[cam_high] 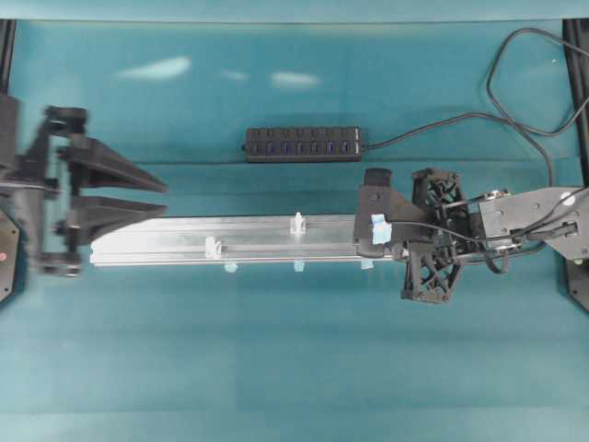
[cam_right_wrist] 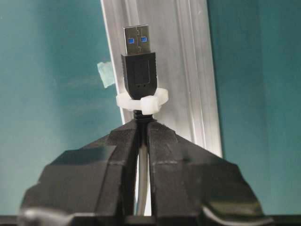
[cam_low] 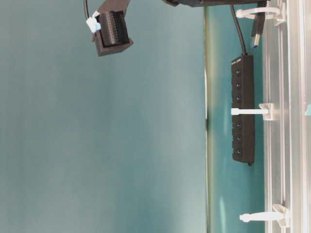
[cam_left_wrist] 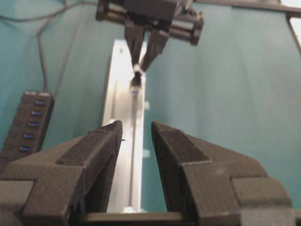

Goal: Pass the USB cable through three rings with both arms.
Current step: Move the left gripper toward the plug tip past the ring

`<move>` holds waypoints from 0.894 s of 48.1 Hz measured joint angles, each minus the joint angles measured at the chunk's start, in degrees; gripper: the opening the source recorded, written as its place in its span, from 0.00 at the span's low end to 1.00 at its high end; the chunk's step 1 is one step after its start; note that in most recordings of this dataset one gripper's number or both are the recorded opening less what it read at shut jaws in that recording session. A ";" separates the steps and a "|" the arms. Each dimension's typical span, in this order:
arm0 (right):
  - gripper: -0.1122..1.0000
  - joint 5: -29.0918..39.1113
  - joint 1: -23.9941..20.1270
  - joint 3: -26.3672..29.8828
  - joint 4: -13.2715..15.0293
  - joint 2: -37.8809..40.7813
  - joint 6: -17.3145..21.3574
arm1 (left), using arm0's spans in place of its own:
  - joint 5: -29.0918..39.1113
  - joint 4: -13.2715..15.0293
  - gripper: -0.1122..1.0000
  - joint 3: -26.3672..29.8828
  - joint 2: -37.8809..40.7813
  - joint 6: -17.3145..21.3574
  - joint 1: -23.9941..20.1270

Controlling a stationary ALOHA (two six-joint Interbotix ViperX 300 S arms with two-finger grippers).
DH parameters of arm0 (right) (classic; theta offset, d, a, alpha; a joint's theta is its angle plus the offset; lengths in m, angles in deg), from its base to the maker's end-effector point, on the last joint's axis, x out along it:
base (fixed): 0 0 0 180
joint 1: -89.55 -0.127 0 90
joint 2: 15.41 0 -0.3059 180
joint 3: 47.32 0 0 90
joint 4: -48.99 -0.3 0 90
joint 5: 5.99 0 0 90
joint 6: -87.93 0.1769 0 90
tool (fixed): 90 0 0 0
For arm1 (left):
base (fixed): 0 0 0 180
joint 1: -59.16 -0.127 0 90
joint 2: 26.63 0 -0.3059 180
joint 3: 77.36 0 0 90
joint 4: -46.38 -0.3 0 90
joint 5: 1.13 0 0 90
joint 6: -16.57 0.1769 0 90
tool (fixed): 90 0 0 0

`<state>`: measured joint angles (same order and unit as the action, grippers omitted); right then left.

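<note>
The right gripper (cam_right_wrist: 142, 123) is clenched on the USB cable (cam_right_wrist: 139, 77), its two fingers pressed together on the cable just behind the plug. The plug's black body sits just past the first of the three rings (cam_right_wrist: 141, 100), with the metal connector and its blue tongue already out on the far side. The plug's long axis runs along the silver rail (cam_right_wrist: 188, 70), pointing away from the right gripper toward the left end of the rail.

In the overhead view the right gripper (cam_high: 375, 226) sits over the right end of the rail (cam_high: 184, 241), with a light-blue tape patch (cam_high: 380, 226) on it. The other two rings stand upright farther left on the rail, one (cam_high: 297, 224) near the middle and one (cam_high: 213, 247) closer to the left end; neither has anything in it.

The left gripper (cam_high: 158, 199) is released, its fingers (cam_left_wrist: 101, 155) apart with nothing between them, at the rail's left end.

A black multi-port hub (cam_high: 303, 144) lies on the teal table (cam_high: 294, 350) behind the rail.
</note>
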<state>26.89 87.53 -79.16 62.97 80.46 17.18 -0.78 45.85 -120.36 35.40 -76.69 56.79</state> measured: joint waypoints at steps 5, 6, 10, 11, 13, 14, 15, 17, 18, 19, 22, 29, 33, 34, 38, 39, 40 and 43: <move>0.03 -0.53 0.18 -0.35 0.00 -0.09 0.00 | -1.05 0.00 0.52 1.41 4.31 0.35 -0.44; 0.03 -0.62 0.18 -0.44 0.00 -0.18 0.00 | -1.14 0.00 0.53 1.67 5.27 0.35 -0.62; 0.03 -1.05 0.35 -0.62 0.00 -0.35 0.09 | -1.23 0.00 0.60 2.90 8.61 0.35 -0.97; 0.03 -1.23 0.44 -0.70 0.00 -0.35 0.00 | -1.23 0.00 0.63 3.25 9.40 0.35 -1.05; 0.03 -1.49 0.53 -0.79 0.00 -0.44 0.00 | -1.41 0.00 0.69 4.04 11.16 0.35 -1.23; 0.03 -1.67 0.53 -0.88 0.00 -0.53 0.00 | -1.49 0.00 0.73 4.48 11.95 0.35 -1.32; 0.03 -1.93 0.53 -0.97 0.18 -0.53 0.00 | -1.58 0.00 0.77 4.83 12.74 0.35 -1.32; 0.03 -2.29 0.53 -1.14 0.00 -0.62 0.00 | -1.85 0.00 0.83 5.80 14.59 0.35 -1.32; 0.03 -2.55 0.62 -1.32 0.00 -0.70 0.09 | -1.93 0.09 0.86 6.33 15.47 0.35 -1.32; 0.03 -2.81 0.70 -1.49 0.00 -0.79 0.00 | -1.93 0.00 0.88 7.03 16.26 0.35 -1.32; 0.03 -3.34 0.79 -1.85 0.00 -1.05 0.00 | -2.02 0.00 0.93 8.70 19.25 0.35 -1.32; 0.03 -4.39 0.88 -2.90 0.00 -1.67 0.00 | -2.20 0.00 0.93 12.66 25.75 0.35 -1.41; 0.03 -4.92 0.88 -3.43 0.18 -1.93 0.00 | -2.20 0.00 0.93 15.12 29.09 0.35 -1.41; 0.03 -5.27 0.88 -3.60 0.18 -1.93 0.00 | -2.20 0.00 0.93 15.82 29.88 0.35 -1.41; 0.03 -6.50 0.88 -4.31 0.18 -2.37 0.09 | -2.20 0.00 0.93 18.54 33.05 0.35 -1.41; 0.03 -6.77 0.88 -4.48 0.18 -2.46 0.00 | -2.20 0.00 0.93 19.25 33.84 0.35 -1.41; 0.03 -7.03 0.97 -4.57 0.26 -2.46 0.00 | -2.20 0.00 0.93 19.78 34.54 0.35 -1.41; 0.03 -7.65 0.97 -4.83 0.26 -2.64 0.00 | -2.20 0.00 0.93 20.92 36.39 0.35 -1.41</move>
<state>19.24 88.50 -83.99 63.23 77.82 17.18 -2.98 45.85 -99.44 71.78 -76.33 55.38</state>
